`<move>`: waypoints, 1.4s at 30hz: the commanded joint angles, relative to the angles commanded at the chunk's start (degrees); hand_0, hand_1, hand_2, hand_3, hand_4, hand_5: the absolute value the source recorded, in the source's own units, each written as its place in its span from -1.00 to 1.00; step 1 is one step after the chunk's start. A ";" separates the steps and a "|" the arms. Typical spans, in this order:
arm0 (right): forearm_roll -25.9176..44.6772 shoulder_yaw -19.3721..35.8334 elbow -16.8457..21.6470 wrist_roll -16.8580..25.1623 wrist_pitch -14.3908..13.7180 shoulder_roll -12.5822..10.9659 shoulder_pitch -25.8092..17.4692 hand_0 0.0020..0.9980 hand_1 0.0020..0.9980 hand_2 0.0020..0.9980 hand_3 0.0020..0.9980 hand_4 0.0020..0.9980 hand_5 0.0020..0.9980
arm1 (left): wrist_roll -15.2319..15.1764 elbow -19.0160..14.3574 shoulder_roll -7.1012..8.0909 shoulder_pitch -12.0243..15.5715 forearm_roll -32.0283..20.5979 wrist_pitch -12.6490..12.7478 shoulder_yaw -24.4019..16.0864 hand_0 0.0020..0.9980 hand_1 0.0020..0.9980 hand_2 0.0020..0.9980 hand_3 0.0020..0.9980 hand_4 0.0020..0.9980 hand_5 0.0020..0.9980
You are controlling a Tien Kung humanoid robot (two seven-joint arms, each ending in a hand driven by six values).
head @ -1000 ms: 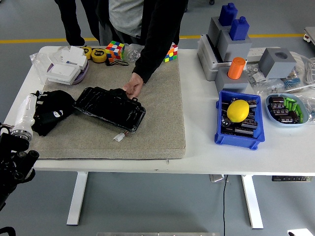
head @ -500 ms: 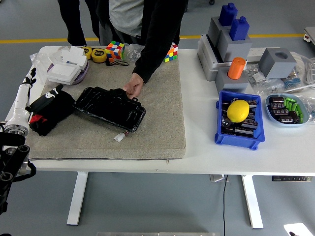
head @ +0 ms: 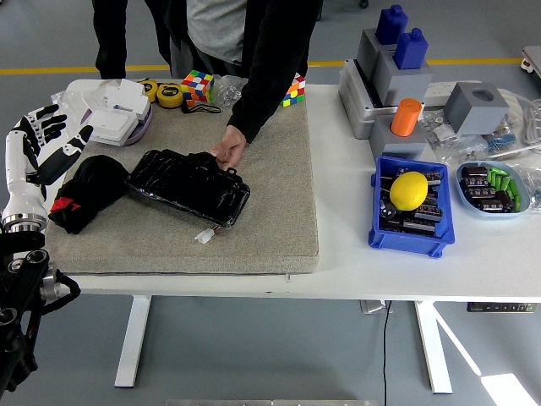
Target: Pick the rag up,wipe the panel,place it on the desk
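A black rag (head: 86, 191) with a red tag lies crumpled on the grey mat (head: 270, 220), left of the glossy black panel (head: 189, 185). My left hand (head: 46, 139) hovers above and left of the rag with fingers spread, holding nothing. A person at the far side rests one hand (head: 228, 151) on the panel's far edge. My right hand is out of view.
White boxes (head: 114, 118) sit at the far left, with tape rolls and colour cubes (head: 197, 85) behind the mat. A blue bin with a yellow lemon (head: 409, 189), grey blocks (head: 396, 76) and a tray of parts (head: 492, 188) fill the right side.
My left hand has risen from the rag and moved up and away to the left, its fingers opening. The rag stays on the mat, slightly reshaped. The person's hand has not moved.
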 joint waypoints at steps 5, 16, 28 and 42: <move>-2.29 2.62 -1.27 -0.04 0.02 -0.17 0.02 0.18 0.13 -0.04 0.04 0.82 -0.28 | 0.37 -1.58 -0.45 1.09 -0.05 -0.09 -0.30 0.32 0.32 0.30 0.34 0.90 -0.46; -2.19 1.76 -1.20 -0.51 -0.12 -0.38 0.57 0.18 0.13 -0.04 0.04 0.82 -0.27 | 1.37 -3.38 -0.44 1.36 0.01 -0.68 -0.43 0.31 0.30 0.27 0.33 0.88 -0.45; -2.88 1.65 -1.39 -1.15 -0.06 -0.21 0.32 0.18 0.13 -0.04 0.05 0.82 -0.27 | 2.04 -4.17 -0.66 1.03 0.31 -0.78 -0.62 0.31 0.30 0.26 0.33 0.88 -0.45; -2.67 0.61 -1.46 -1.47 -0.02 0.25 -0.46 0.19 0.13 -0.04 0.05 0.82 -0.25 | 2.67 -4.50 -0.98 1.35 0.69 -0.96 -0.54 0.31 0.30 0.28 0.34 0.87 -0.45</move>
